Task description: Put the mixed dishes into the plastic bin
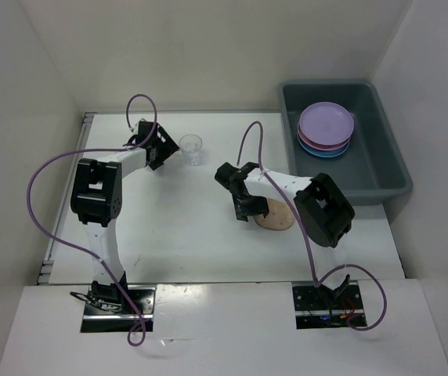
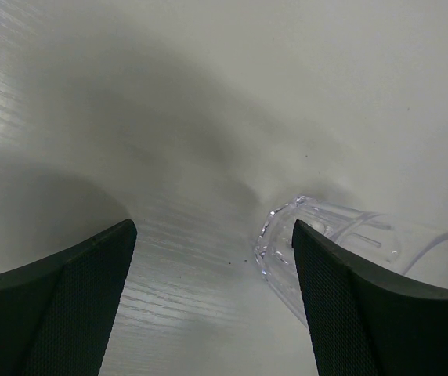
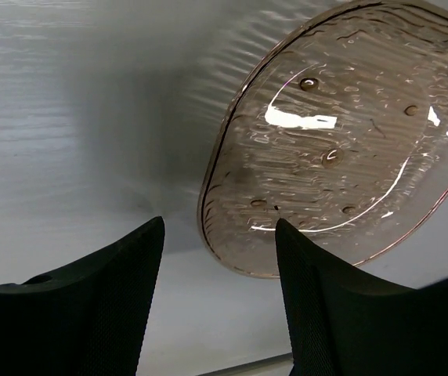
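Near the right side of the desk (image 1: 193, 235) a brown see-through plate (image 1: 279, 218) (image 3: 341, 141) lies flat. The right gripper (image 1: 249, 213) (image 3: 218, 235) hangs over the plate's left edge. Its fingers are apart, the plate's rim shows in the gap, and it is not holding the plate.

Farther back, near the far edge, a small clear cup (image 1: 192, 149) (image 2: 349, 227) stands upright. The left gripper (image 1: 171, 149) (image 2: 212, 235) is just to the left of the cup, wide open and holding nothing.

In the far right corner sits the grey bin (image 1: 330, 84). Three plates are stacked inside: a purple plate (image 1: 326, 121) on top, a pink one under it and a blue one at the bottom.
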{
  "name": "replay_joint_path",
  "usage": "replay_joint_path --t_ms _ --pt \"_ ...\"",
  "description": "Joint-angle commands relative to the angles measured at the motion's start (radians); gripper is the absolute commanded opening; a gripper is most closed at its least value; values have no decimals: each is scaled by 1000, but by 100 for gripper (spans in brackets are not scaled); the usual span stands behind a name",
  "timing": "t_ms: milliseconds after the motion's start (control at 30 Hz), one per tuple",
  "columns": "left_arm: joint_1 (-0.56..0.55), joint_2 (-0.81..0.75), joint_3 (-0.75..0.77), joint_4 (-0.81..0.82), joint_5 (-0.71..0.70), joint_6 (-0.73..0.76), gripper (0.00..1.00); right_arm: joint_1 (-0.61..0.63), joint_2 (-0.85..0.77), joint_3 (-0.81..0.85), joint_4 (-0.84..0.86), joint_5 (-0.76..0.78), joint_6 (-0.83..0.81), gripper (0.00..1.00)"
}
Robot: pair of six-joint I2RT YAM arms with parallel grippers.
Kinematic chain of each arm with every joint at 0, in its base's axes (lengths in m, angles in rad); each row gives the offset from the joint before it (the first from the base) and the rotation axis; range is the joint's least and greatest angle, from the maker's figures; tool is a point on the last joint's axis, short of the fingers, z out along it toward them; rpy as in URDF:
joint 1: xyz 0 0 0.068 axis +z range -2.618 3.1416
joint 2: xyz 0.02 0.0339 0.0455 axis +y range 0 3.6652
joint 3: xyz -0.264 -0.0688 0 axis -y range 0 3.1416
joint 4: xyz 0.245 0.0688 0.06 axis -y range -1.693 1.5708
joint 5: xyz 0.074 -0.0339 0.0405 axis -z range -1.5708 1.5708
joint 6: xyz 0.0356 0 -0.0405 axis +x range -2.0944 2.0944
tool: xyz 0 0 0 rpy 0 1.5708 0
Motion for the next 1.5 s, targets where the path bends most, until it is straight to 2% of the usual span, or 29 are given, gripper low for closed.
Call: replay_joint_path --t_ms 0,167,300,400,433,533,700,900,1033,1067,1133,1267,1467 --pt "-2 53 -21 -86 32 5 88 15 18 56 -23 118 -20 64" --pt "-2 53 -30 -77 41 5 88 24 36 46 -34 138 -20 53" --pt "-2 53 -30 -77 41 5 88 53 76 46 -43 161 -20 33" --pt "-2 53 -30 -77 41 5 88 62 101 46 -63 170 -30 24" --pt "-2 53 -30 -77 41 5 88 72 101 46 -63 181 -30 15" --pt "-2 44 -30 -77 41 5 88 95 110 68 -89 191 -30 0" --pt "-2 35 -30 -77 41 5 88 147 47 167 -196 204 -30 0" --pt "-2 17 -30 -77 41 5 88 170 -155 460 -241 14 -102 0" --pt "-2 6 -30 -77 32 5 88 35 -165 768 -337 32 -151 0" --pt "-2 -3 -39 -77 32 5 88 9 -151 796 -338 105 -151 0" --pt "-2 -13 -48 -77 32 5 90 -128 -131 865 -313 95 -183 0" --pt "-2 -40 -71 -68 32 5 90 -269 -51 945 -284 187 -206 0" --pt "-2 -59 -122 -56 32 5 90 -419 88 952 -192 264 -224 0"
